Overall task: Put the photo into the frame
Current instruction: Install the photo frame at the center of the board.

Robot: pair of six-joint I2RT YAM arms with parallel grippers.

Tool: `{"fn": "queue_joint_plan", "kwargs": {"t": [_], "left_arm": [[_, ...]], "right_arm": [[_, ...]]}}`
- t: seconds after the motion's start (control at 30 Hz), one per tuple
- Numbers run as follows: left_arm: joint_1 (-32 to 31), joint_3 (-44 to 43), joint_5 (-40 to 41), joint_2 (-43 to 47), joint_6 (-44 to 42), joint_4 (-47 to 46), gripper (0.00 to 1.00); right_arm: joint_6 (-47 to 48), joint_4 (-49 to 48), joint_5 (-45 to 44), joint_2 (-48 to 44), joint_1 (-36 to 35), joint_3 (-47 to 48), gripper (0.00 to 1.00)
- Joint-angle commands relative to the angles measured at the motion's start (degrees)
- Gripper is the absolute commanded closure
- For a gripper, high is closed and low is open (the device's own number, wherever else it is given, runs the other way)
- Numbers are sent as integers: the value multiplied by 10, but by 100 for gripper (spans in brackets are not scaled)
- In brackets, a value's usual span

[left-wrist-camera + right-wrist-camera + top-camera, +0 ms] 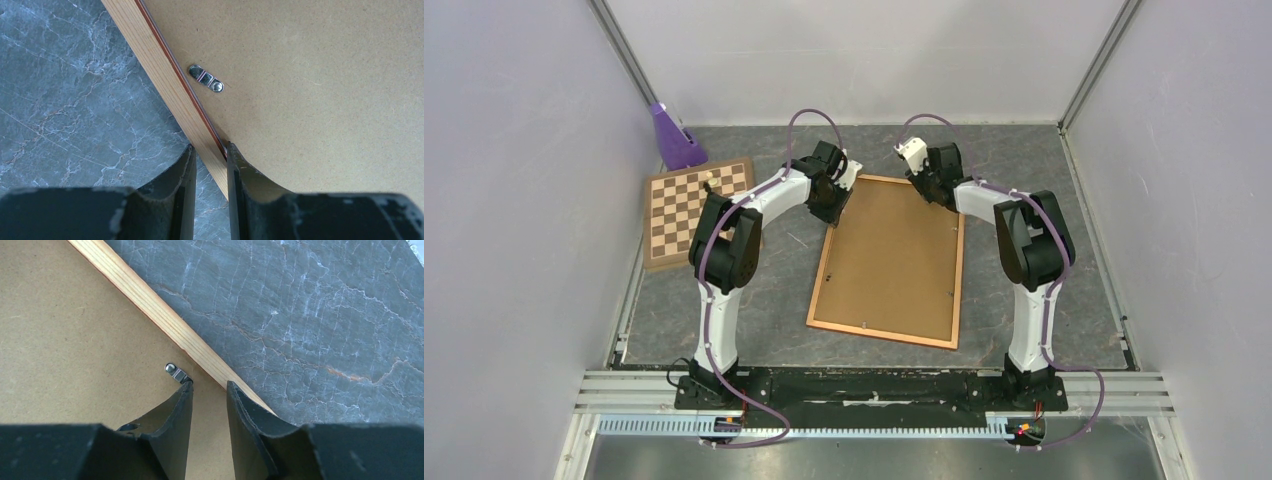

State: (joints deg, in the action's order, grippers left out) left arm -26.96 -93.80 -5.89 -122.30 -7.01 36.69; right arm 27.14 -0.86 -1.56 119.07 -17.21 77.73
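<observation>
Table [774,290]: dark grey marbled top, boxed in by pale walls [524,200] on the left, right and far sides. Aluminium rail [624,390] runs along the near edge, with both arm bases bolted there.

The frame [882,333] lies flat mid-table, back side up and slightly skewed. The brown backing panel [894,260] fills its opening.

Far left: chessboard [686,210], well apart from the frame. Behind it, in the far left corner, stands a purple wedge-shaped object [674,140]. Purple cables [814,115] loop above both wrists.

Left gripper [210,152] is at the frame's left rail near the far corner. Its jaws are clamped across the rail, one finger on the table side and one on the panel side. A metal turn-clip [206,79] sits on the panel just beyond.

Right gripper [209,385] is at the far right corner, over the panel. Its jaws are parted by a narrow gap with only bare panel between them. Its left fingertip touches a second clip [176,372]; its right fingertip sits at the rail's inner edge.
</observation>
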Motion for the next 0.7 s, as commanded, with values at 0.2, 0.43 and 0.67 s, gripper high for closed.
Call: {"fn": "queue_joint_plan", "kwargs": {"t": [0.2,0.43,0.67], "left_arm": [[-5,-13,-20,-3,-44,11,98],[-5,-14,-22,-4,-44,11,98],[-5,-15,-25,-4,-45,13,98]], "right_arm": [[-22,-28,-13,32,-5,48,66],[-26,-25,-9,36,-10,59,65],[-22,-20,9,35,-17,61,64]]}}
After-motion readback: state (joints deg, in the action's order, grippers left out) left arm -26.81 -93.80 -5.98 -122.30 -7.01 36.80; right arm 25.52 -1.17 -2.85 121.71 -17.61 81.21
